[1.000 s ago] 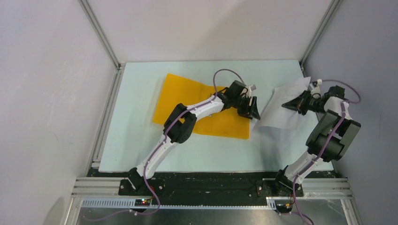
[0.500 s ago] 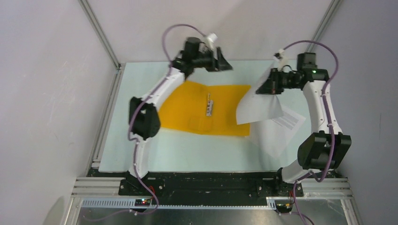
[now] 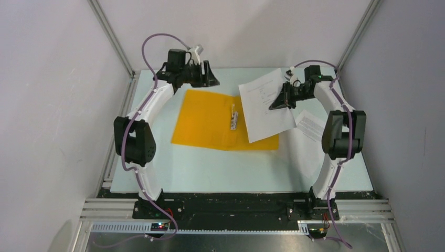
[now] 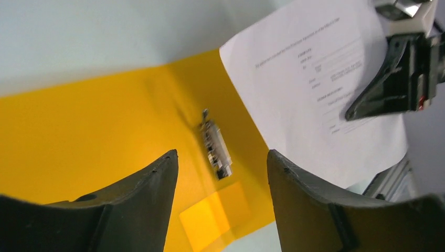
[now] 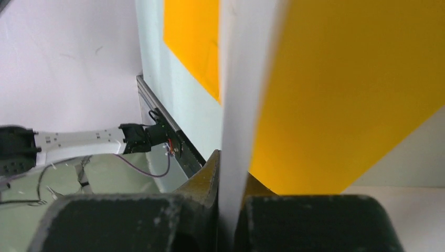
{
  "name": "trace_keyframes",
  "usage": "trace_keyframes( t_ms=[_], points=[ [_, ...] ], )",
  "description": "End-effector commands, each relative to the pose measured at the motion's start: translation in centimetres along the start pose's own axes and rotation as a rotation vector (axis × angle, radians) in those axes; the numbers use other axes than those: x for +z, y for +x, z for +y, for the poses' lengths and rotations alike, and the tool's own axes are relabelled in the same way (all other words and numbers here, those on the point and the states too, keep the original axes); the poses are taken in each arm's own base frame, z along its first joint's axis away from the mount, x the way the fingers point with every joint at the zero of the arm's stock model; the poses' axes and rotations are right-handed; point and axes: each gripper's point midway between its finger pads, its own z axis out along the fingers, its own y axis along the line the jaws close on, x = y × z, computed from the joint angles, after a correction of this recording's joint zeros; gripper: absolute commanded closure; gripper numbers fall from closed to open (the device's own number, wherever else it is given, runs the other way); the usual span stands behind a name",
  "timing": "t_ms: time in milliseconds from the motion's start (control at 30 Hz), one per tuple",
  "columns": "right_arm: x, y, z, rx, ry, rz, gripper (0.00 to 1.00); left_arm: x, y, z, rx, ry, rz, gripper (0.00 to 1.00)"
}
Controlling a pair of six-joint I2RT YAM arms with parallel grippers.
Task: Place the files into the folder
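Your left pincer (image 3: 206,79) has backed off wide and empty to 11 o'clock of the folder (image 3: 204,123), and your right pincer (image 3: 276,101) has swung its pinched sheet (image 3: 265,116) over the folder's 3 o'clock edge, so tucking it in looks next.

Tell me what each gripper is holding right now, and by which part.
The right gripper pinches a white sheet at its right edge, about midway along. The left gripper is open and holds nothing.
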Motion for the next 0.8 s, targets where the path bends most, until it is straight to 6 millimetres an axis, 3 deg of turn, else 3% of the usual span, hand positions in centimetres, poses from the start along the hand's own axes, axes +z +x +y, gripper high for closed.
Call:
trace_keyframes(
  t_ms=[0, 233, 500, 767],
  points=[
    [2.3, -1.3, -1.1, 0.108, 0.023, -0.013, 0.91, -1.1, 2.3, 3.9, 0.076, -0.123, 0.078, 0.32],
    [4.5, 0.2, -3.9, 0.233, 0.08, 0.045, 0.87, -1.9, 3.8, 7.2, 0.074, -0.213, 0.121, 0.3],
    [7.3, 1.9, -3.7, 0.312, 0.034, 0.106, 0.87, -2.4, 5.3, 8.5, 0.052, -0.242, 0.154, 0.3],
    [7.7, 2.1, -3.2, 0.415, -0.068, 0.121, 0.89, -2.9, 5.9, 8.5, 0.047, -0.251, 0.162, 0.29]
  ],
)
